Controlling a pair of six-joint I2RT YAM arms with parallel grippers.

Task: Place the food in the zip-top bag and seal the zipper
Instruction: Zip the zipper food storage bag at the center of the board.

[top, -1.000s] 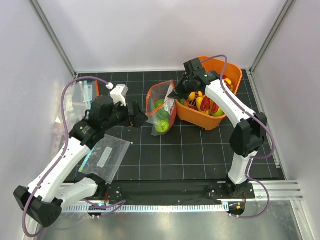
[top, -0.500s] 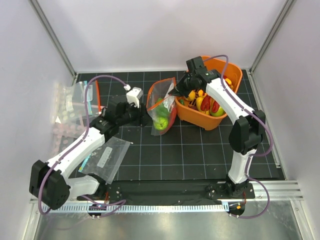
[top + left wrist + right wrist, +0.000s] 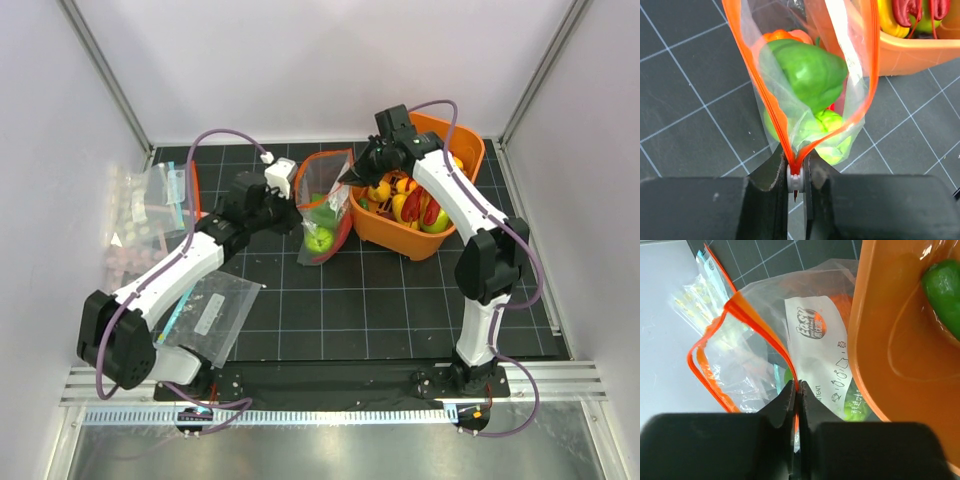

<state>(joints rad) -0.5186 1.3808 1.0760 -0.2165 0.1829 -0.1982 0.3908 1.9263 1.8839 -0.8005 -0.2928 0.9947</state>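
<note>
Now left gripper and right gripper each clamp the zipper; maybe three green food pieces bagged

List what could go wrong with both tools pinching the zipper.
1. The pepper sits below the zipper strips; it may block the seal.
2. The left tool and right tool hold only the zipper's ends, so a pull might slip one free and the bag could sag.
</note>
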